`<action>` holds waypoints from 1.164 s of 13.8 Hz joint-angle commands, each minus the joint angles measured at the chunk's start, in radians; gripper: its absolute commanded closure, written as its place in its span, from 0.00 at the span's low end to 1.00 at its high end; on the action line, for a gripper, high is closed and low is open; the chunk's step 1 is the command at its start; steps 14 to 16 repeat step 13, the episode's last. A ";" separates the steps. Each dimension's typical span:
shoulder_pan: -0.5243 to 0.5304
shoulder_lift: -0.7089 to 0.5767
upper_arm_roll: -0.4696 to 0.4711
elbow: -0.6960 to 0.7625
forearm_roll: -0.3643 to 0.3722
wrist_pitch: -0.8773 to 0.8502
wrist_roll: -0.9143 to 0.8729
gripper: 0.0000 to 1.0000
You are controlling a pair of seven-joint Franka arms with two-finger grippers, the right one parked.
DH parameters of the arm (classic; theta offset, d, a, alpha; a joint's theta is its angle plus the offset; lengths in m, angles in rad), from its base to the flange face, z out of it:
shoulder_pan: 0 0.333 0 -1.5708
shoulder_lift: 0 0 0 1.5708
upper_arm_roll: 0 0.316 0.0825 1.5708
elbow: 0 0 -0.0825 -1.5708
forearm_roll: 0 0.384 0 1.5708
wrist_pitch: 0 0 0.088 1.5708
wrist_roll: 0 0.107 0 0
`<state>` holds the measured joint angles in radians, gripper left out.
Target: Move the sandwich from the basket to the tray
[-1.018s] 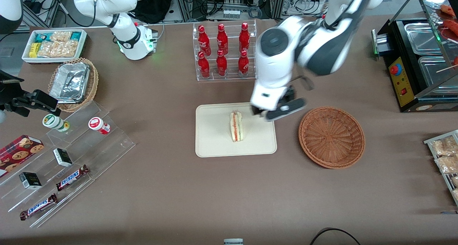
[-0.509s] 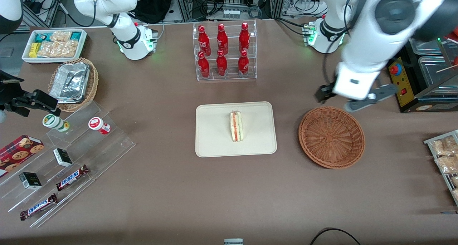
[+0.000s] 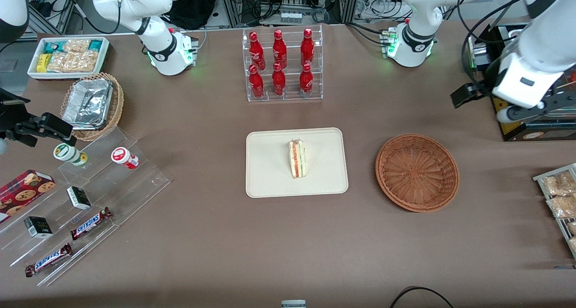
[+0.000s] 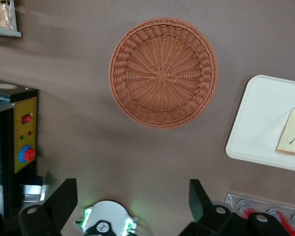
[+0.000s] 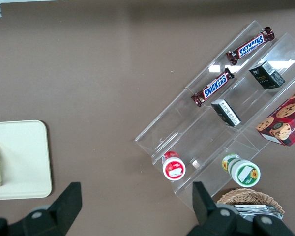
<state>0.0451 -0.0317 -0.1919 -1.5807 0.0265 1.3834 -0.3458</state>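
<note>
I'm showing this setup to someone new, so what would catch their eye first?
Probably the triangular pale-bread sandwich lying on the cream rectangular tray mid-table, with the round reddish-brown wicker basket empty beside it. The left arm's gripper hangs open, high up toward the working arm's end of the table.

1. Evenly and brightly lit from overhead; brown matte worktop (image 3: 216,236) without hot spots.
2. Soft, short shadows only: faint dark rim under the round reddish-brown woven wicker basket (image 3: 417,171) and the flat cream-beige rectangular tray (image 3: 270,164).
3. Small white glare patches on the clear acrylic stepped display stand (image 5: 221,118) and crumpled foil trays (image 3: 87,102).
4. Left arm's end effector (image 3: 508,102) slightly smeared by motion, toward the working arm's end.
5. Dim band along the nearest worktop edge.
</note>
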 commanded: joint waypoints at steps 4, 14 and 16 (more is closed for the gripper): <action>-0.002 -0.037 0.066 -0.021 0.003 -0.018 0.183 0.00; 0.002 -0.002 0.061 0.048 0.033 0.056 0.194 0.00; 0.002 -0.002 0.061 0.048 0.033 0.056 0.194 0.00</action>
